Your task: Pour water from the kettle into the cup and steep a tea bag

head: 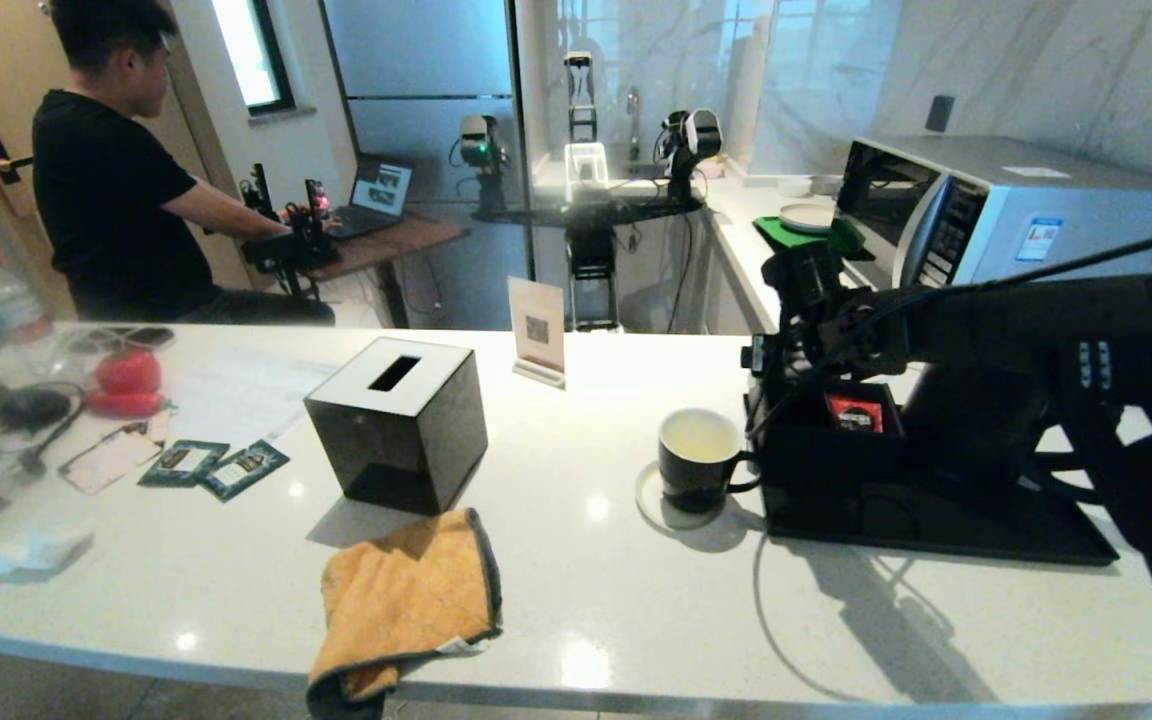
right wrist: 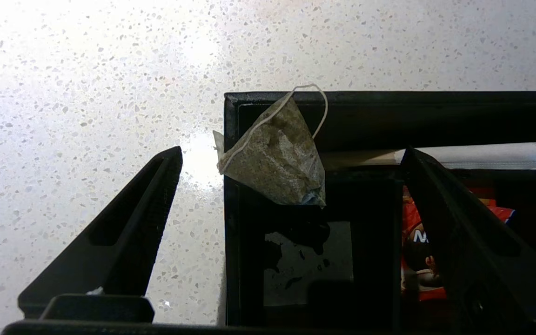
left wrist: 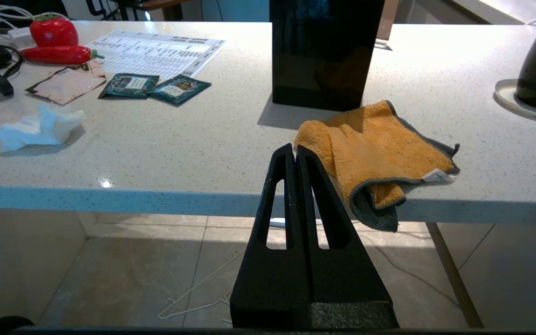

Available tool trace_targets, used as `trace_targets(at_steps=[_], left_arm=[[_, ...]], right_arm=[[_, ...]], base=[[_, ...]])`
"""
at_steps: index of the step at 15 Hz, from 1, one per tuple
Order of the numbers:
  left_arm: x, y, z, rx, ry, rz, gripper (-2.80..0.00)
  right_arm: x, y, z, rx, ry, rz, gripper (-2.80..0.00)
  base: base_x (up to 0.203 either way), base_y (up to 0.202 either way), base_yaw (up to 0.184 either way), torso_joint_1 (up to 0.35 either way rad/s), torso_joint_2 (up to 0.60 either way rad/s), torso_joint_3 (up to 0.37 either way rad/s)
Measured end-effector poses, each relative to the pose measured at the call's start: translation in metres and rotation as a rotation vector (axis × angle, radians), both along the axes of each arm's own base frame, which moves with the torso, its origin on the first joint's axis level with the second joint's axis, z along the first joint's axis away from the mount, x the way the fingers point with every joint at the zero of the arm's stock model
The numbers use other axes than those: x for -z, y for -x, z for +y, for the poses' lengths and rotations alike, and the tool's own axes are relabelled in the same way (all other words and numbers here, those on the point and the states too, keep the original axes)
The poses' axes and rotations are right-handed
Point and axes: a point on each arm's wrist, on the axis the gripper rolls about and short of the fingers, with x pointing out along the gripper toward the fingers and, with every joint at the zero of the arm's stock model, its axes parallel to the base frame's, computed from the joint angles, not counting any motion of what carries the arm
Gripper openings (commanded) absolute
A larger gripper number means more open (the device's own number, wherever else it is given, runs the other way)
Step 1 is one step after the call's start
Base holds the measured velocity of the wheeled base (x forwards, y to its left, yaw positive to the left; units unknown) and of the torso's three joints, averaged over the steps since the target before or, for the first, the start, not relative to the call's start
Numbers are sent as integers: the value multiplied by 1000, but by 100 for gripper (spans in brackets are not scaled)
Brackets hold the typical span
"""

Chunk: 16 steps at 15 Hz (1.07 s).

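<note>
The right gripper [right wrist: 291, 204] is hanging over the black compartmented organiser box [right wrist: 249, 260] that is sitting on a black tray [head: 936, 530] toward the right end of the white speckled stone bench [head: 576, 600], and its two black fingers [right wrist: 128, 242] are standing wide apart with nothing between them. The small grey-green pyramid tea bag [right wrist: 277, 158] with its white string is lying draped over the rim of that box at one corner, partly over a dark compartment, in the gap between the spread fingers but touching neither. A red sachet [right wrist: 421, 246] with white lettering is sitting in the neighbouring compartment. The small black mug with a white inside [head: 701, 458] is standing upright on a pale round coaster [head: 661, 505] just beside the tray's left edge, its handle pointing toward the tray. The kettle is hidden behind the right arm, so I cannot tell where it is standing. The left gripper [left wrist: 295, 151] is parked low in front of the bench's near edge, its fingers pressed together and holding nothing. An orange microfibre cloth with a grey border [head: 406, 600] is hanging over that near edge, just in front of a glossy black square tissue box [head: 398, 420]. Two flat dark green packets [head: 216, 465] are lying toward the left end of the bench.
</note>
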Motion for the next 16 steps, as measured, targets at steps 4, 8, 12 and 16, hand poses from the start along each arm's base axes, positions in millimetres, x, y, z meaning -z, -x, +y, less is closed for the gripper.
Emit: trace_targets(at_steps=[4, 8, 12, 16], left_arm=[[0, 0, 0, -1, 0, 0, -280], [0, 0, 0, -1, 0, 0, -280], [0, 0, 0, -1, 0, 0, -280], [0, 0, 0, -1, 0, 0, -280]], right_arm=[[4, -2, 0, 3, 1, -2, 0], [7, -3, 1, 4, 3, 1, -280], [8, -4, 1, 3, 3, 3, -280], [7, -3, 1, 2, 2, 2, -280]], base=[[0, 0, 0, 0, 0, 0], [0, 0, 0, 0, 0, 0], [0, 0, 0, 0, 0, 0], [0, 0, 0, 0, 0, 0]])
